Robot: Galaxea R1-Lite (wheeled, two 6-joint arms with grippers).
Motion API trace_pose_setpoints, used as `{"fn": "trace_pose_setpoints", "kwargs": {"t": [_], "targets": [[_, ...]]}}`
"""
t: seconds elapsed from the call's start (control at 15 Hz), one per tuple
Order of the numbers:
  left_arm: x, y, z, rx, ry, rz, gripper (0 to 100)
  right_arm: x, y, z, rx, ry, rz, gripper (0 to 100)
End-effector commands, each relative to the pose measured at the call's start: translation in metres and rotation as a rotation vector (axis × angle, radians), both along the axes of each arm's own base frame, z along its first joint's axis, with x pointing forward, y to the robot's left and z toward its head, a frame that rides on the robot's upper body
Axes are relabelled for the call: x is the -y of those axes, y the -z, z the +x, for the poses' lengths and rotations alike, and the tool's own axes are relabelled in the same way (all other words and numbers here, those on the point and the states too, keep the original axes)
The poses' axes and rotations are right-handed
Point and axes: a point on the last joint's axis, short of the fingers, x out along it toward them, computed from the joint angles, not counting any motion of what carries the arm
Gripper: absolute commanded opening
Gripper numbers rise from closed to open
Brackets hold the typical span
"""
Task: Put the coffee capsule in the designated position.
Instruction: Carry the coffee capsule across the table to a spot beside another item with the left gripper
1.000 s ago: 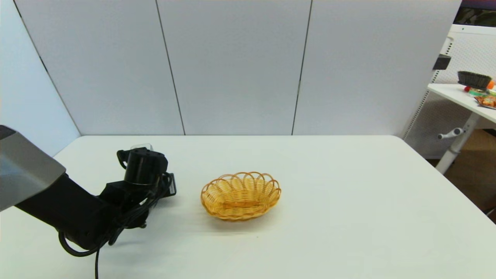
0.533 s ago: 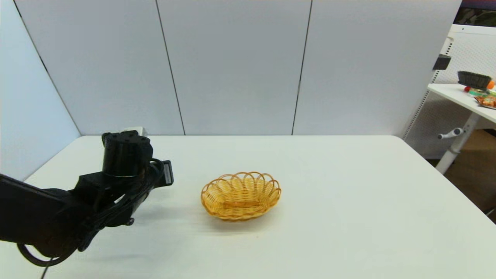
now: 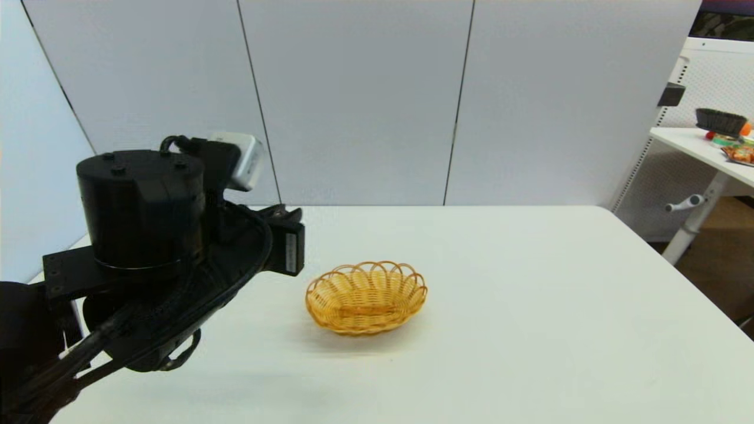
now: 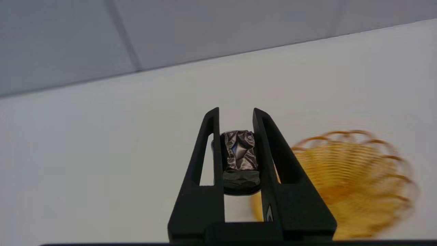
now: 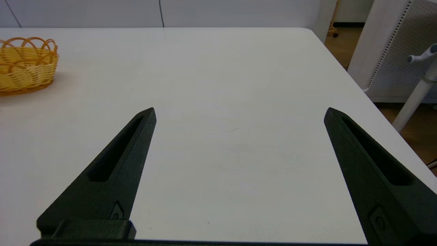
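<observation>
In the left wrist view my left gripper (image 4: 235,114) is shut on the coffee capsule (image 4: 239,155), a small dark capsule with a crinkled silvery face, held in the air above the white table. The wicker basket (image 4: 355,184) lies just beyond and to one side of the fingers. From the head view the left arm (image 3: 153,247) is raised at the left, hiding the capsule, and the basket (image 3: 366,296) sits mid-table to its right. My right gripper (image 5: 239,112) is open over bare table, out of the head view.
The white table (image 3: 530,306) ends at grey wall panels behind. Its right edge borders a second table (image 3: 701,147) with a small black basket and small items, off to the far right. The wicker basket (image 5: 24,65) also appears far off in the right wrist view.
The left arm has risen from low over the table's left side and swung up and toward the basket, now much closer to the head camera. The basket has not moved.
</observation>
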Motion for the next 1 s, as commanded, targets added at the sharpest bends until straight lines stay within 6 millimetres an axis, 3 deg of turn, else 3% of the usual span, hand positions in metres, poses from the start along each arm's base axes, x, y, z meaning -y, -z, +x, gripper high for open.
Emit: {"fn": "trace_pose_setpoints", "kwargs": {"t": [0.07, 0.27, 0.67, 0.8, 1.0], "targets": [[0.047, -0.011, 0.003, 0.039, 0.304, 0.035, 0, 0.000, 0.005, 0.001, -0.018, -0.001, 0.000, 100], [0.094, 0.000, 0.009, 0.021, 0.479, 0.046, 0, 0.000, 0.005, 0.001, -0.018, -0.001, 0.000, 100], [0.186, 0.051, 0.027, -0.048, 0.694, 0.058, 0, 0.000, 0.005, 0.001, -0.018, -0.001, 0.000, 100], [0.203, 0.060, 0.035, -0.052, 0.770, 0.042, 0, 0.000, 0.005, 0.001, -0.018, -0.001, 0.000, 100], [0.207, 0.079, 0.040, -0.095, 0.770, 0.060, 0, 0.000, 0.005, 0.001, -0.018, -0.001, 0.000, 100]]}}
